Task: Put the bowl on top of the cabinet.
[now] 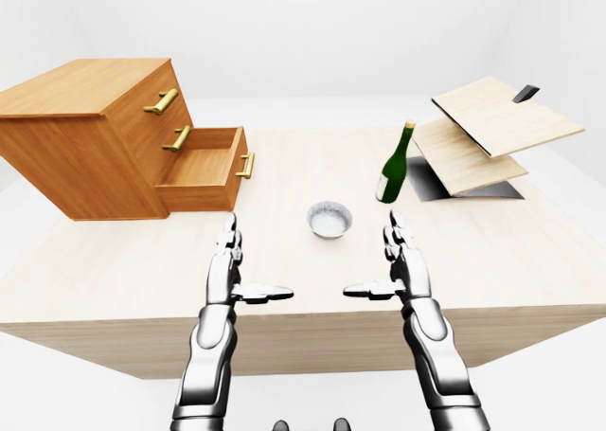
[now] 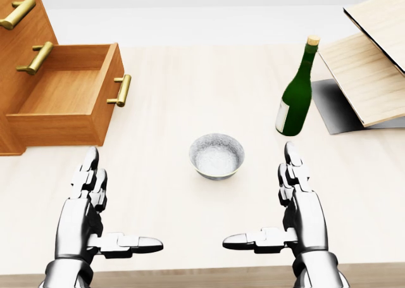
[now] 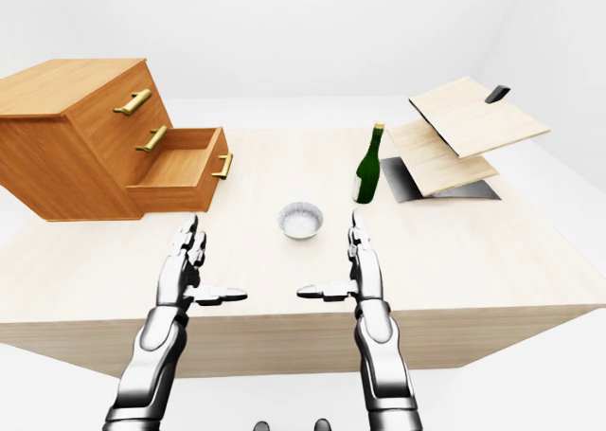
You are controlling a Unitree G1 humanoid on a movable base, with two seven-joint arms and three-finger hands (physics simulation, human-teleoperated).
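Pale wooden table (image 2: 183,79) spreads under blank white walls. At the centre of the head view sits the grey bowl (image 2: 216,156), upright and empty, between the left hand (image 2: 82,218) and right hand (image 2: 307,215). Both hands are flat with fingers spread, touching nothing. At upper left stands the cabinet (image 1: 76,156), its lowest drawer (image 2: 63,92) pulled out and empty. A green bottle (image 2: 296,98) stands at upper right, near tilted boards (image 1: 502,118).

bowl (image 1: 329,219) on table (image 1: 530,251) | cabinet (image 1: 90,133) left | hands apart
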